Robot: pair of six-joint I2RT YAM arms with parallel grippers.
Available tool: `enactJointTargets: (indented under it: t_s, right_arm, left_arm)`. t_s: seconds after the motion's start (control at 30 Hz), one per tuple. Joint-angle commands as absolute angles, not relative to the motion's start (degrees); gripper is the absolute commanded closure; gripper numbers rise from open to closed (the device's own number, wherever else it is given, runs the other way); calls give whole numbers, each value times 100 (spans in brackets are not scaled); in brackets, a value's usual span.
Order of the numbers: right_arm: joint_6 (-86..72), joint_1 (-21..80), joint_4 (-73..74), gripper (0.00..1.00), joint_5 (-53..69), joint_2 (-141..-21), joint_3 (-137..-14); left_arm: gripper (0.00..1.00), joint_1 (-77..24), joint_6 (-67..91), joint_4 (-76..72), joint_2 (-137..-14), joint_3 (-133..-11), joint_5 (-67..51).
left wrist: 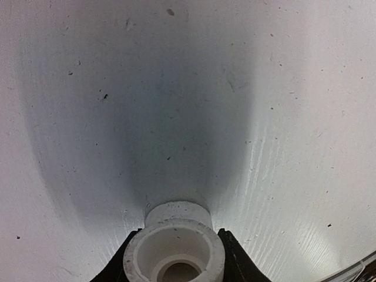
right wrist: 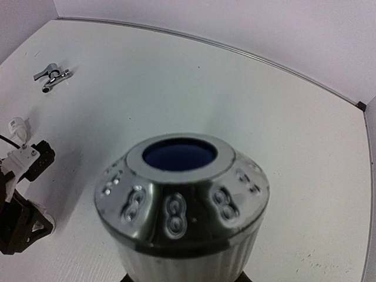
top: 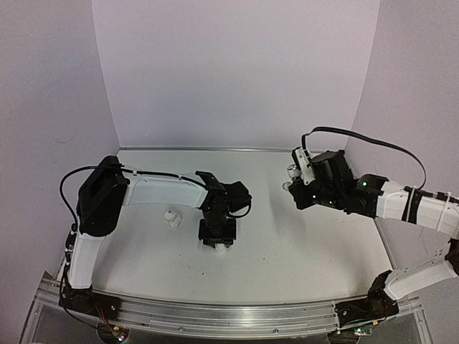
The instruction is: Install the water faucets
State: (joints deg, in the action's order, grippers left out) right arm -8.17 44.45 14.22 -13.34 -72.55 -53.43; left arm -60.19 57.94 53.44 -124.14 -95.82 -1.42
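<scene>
My left gripper points down at the table's middle and is shut on a short white collared pipe fitting. In the left wrist view the fitting sits between the black fingertips, open end towards the camera, low over or on the table. A second white fitting lies loose to its left. My right gripper is raised at the right and shut on a chrome knob-like faucet part with a blue centre. A small silver metal pronged piece lies far off on the table.
White walls close the table at the back and sides. A metal rail runs along the near edge. In the right wrist view the left arm shows at the lower left, with a white fitting near it.
</scene>
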Motion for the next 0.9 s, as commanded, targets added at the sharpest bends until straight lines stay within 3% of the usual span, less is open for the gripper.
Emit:
enactJointTargets:
  t_s: [0.0,0.17,0.47,0.67,0.87]
  right_arm:
    - [-676,4482,1186,100,-1500,-7115,-5346]
    - [-667,4482,1117,100,-1625,-7136,-5523]
    - [-328,4482,545,100,-15,-7648,-5926]
    - [313,4482,-91,100,1200,-7798,-6142]
    - [1036,4482,-1238,100,1919,-7915,-6030]
  left_arm:
    - [80,-5848,5233,4916,-11751,-9469,-50]
    - [100,-5370,4606,4300,-11123,-8702,-641]
    - [100,-4152,2779,3226,-9577,-8004,-3093]
    - [100,-3147,2818,3077,-9142,-8179,-5505]
    - [100,-3008,3074,2710,-9042,-8445,-6636]
